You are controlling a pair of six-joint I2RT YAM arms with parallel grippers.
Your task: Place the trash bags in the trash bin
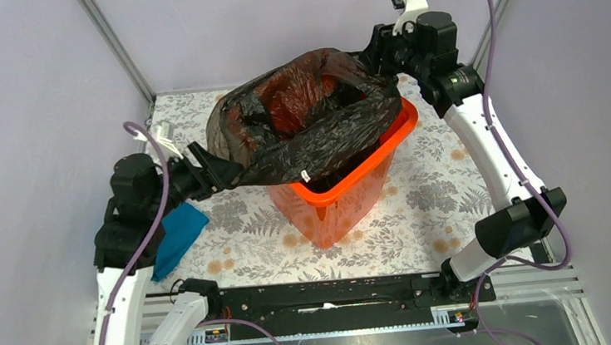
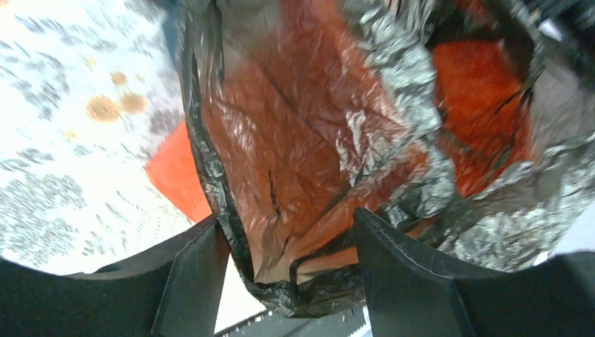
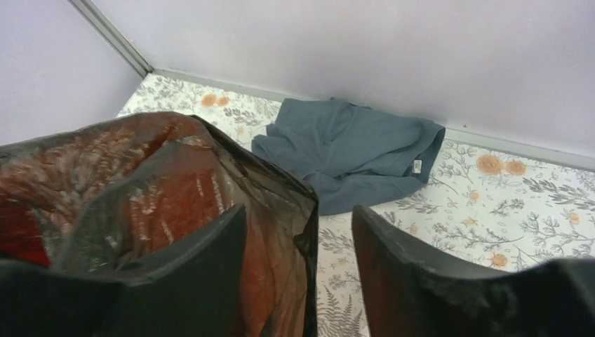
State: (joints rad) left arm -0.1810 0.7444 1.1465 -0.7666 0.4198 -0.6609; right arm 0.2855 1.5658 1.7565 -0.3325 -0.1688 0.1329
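The orange trash bin (image 1: 332,213) stands tilted in the middle of the table. The black trash bag (image 1: 315,130) is spread over its mouth, brownish and see-through where it is stretched. My left gripper (image 1: 217,170) is at the bag's left edge. In the left wrist view it (image 2: 288,281) is open, with the bag's hem (image 2: 295,140) hanging between the fingers, and the bin (image 2: 172,175) shows behind. My right gripper (image 1: 377,53) is at the bag's far right edge. In the right wrist view it (image 3: 298,281) is open, with the bag film (image 3: 140,175) against its left finger.
A teal-blue cloth (image 1: 176,234) lies on the table under my left arm. A grey-blue cloth (image 3: 351,154) lies against the back wall beyond the bin. The floral table (image 1: 438,202) is closed in by walls at the back and on both sides.
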